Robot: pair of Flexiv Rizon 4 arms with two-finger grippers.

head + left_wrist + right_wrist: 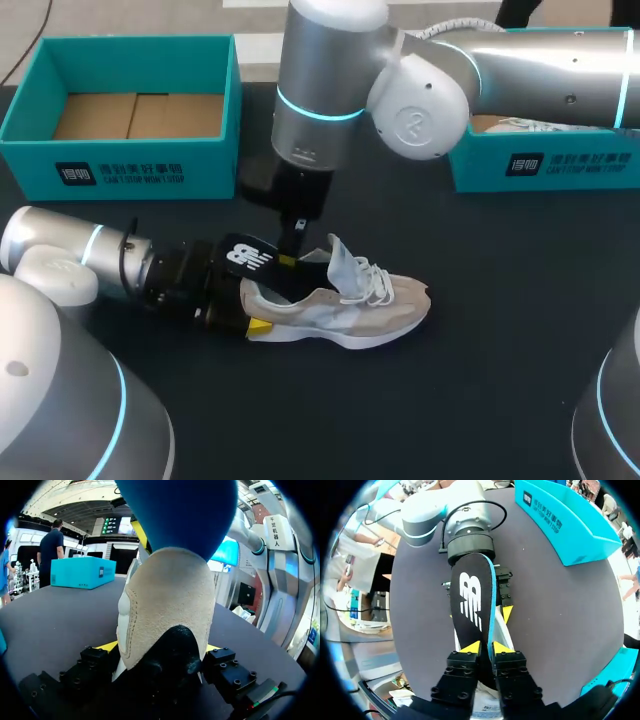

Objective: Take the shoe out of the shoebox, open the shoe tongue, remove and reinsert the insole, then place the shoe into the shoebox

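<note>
Right gripper [486, 649]: clenched. Both yellow tips pinch the edge of a black foam insole with a white logo and a blue underside [470, 595]. The insole extends straight ahead of this gripper. Its far end lies over the left arm's wrist.

Left gripper [160, 652]: clamped on the heel of a beige suede and white mesh running shoe [170, 600], one finger on each side. The shoe points away from this gripper and rests sole-down on the dark counter [480, 380]. Its tongue is lifted upright and the laces are loose. The blue underside of the insole hangs above the heel, just ahead of the left gripper.

Surroundings: the right gripper stands over the shoe's opening, just beside the left gripper. An open teal cardboard shoebox [120, 165] with a brown floor sits well beyond the left gripper. A second teal shoebox [545, 165] sits beyond the shoe's toe, partly hidden by the right arm.
</note>
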